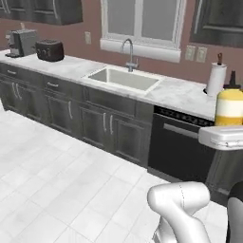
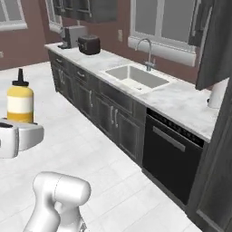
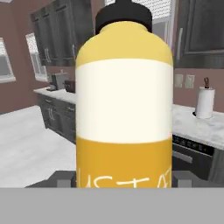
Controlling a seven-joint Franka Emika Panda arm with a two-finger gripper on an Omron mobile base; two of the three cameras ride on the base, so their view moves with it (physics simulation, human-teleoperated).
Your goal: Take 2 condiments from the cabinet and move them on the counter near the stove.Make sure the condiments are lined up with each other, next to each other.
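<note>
One yellow squeeze bottle [image 3: 124, 109] upright, gripped in end effector [image 3: 124, 180], held above floor.

Arm [image 1: 182, 209] showing glossy white rounded shell, thin dark seam running over elbow; white boxy hand [image 2: 18, 136] appearing; dark joint [image 1: 236, 216] showing at edge.

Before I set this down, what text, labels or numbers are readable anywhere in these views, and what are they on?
"USTA", with more letters cut off at both sides and along the bottom edge: on the lower yellow band of the yellow squeeze bottle in the hand view, held upright in the gripper.
The bottle's white band is blank.
Nothing readable on the coffee machine or toaster.
</note>
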